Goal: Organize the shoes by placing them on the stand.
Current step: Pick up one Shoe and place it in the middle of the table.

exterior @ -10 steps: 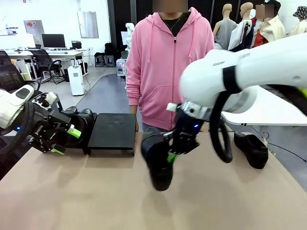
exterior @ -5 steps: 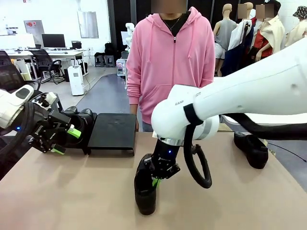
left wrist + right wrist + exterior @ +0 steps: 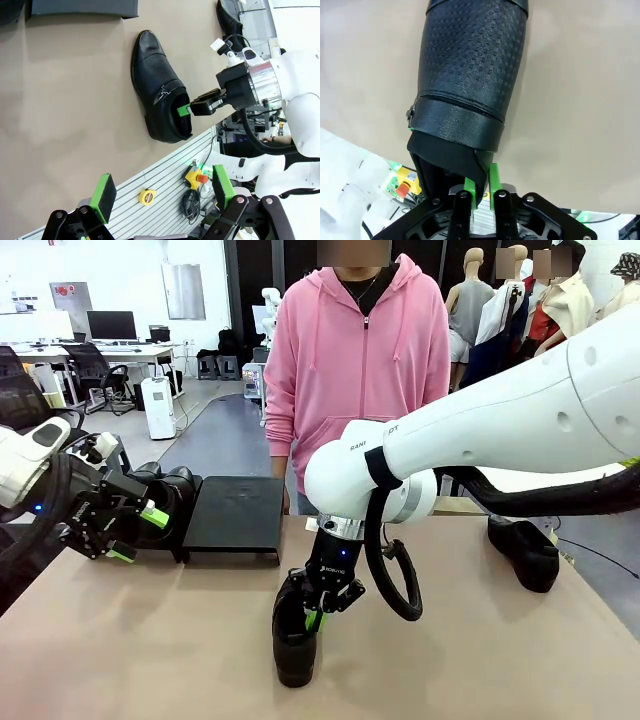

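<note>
My right gripper (image 3: pixel 322 614) reaches to the table's middle, shut on the heel rim of a black shoe (image 3: pixel 295 640). The shoe rests flat on the tabletop, its toe toward the far edge. The right wrist view has the green pads (image 3: pixel 494 182) pinching the shoe's (image 3: pixel 470 75) back edge. The black stand (image 3: pixel 235 512) lies at the far left of centre, its top bare. Two more shoes (image 3: pixel 165 492) sit against its left end. My left gripper (image 3: pixel 138 532) hovers open beside them. A fourth shoe (image 3: pixel 525 552) lies far right.
A person in a pink hoodie (image 3: pixel 350 370) stands at the far edge behind the stand. From the left wrist, the held shoe (image 3: pixel 160 100) shows on bare brown tabletop (image 3: pixel 65 115) below the stand's edge (image 3: pixel 82 9).
My right arm has swung left and down with the shoe, setting it down on the table. The left arm has stayed still.
</note>
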### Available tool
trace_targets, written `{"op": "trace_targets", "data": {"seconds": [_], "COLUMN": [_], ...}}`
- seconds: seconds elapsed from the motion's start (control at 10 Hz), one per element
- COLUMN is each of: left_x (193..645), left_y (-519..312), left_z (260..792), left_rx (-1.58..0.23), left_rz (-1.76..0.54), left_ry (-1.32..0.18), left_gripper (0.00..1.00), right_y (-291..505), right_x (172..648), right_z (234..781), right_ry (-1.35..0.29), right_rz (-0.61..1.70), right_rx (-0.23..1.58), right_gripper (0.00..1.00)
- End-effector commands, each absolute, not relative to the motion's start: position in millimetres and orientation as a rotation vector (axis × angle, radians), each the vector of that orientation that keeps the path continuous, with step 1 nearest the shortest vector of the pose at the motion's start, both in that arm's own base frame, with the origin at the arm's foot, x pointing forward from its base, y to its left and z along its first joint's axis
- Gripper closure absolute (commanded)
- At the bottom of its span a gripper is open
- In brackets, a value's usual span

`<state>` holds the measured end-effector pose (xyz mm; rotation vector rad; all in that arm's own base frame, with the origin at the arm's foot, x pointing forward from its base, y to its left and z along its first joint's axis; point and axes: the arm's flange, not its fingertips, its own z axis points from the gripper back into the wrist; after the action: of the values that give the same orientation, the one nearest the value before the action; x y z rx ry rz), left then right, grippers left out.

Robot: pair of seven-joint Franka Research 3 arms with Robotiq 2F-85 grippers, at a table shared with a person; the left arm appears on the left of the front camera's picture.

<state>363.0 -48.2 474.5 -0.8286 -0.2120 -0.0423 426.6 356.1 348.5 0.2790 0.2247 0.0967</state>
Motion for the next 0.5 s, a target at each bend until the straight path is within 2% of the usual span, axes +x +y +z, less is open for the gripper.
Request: {"op": "trace_targets", "data": {"seconds": [0.0,0.2,0.4], "left_x": [361.0,361.0,361.0], "left_y": [-49.7,-49.7,-49.7], "left_z": [475.3,475.3,475.3], "left_rx": [-0.854,-0.854,-0.854], "left_rz": [-0.028,-0.028,-0.028], "left_ry": [-0.215,-0.215,-0.215], "left_gripper": [0.00,0.00,0.00], "right_y": [350.3,333.5,268.3], "right_x": [425.9,419.8,406.5], "right_z": [353.8,373.3,428.4], "right_ry": [0.225,0.166,0.075], "right_rz": [0.120,0.108,0.164], "right_rx": [0.312,0.329,0.376], "right_gripper": [0.00,0.00,0.00]}}
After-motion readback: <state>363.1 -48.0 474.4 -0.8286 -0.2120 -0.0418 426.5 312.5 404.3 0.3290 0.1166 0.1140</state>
